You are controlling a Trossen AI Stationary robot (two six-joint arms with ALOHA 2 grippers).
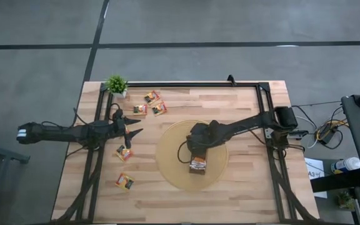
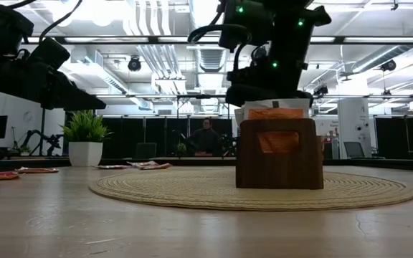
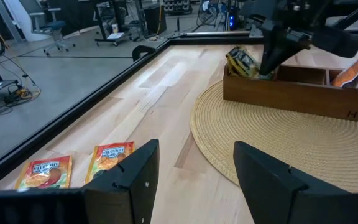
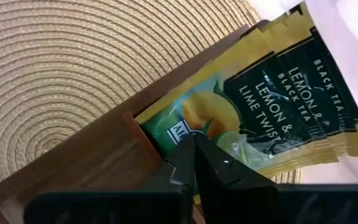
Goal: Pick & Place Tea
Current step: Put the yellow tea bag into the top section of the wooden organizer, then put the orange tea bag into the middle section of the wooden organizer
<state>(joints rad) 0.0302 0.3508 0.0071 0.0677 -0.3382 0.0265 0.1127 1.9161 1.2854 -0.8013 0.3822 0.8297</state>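
**benchwatcher:** Progress check on the tea job? Looks partway to me.

**mat_lurker:** Yep. Brown box point(image 1: 198, 164) on the round mat point(image 1: 167, 164) already has several sachets standing in it. Right gripper point(image 4: 194, 163) is down at one end of the box, jaws closed right against a green-and-yellow sachet point(image 4: 253, 112) there. Can't tell if it's pinching it or just done tucking it in.

**benchwatcher:** And what's left?

**mat_lurker:** Five loose sachets point(image 1: 124, 181) on the bench point(image 1: 242, 200), left of the mat. Left gripper point(image 3: 191, 180) hovers over that side, jaws half open, nothing held. So more trips to go, I'd say.
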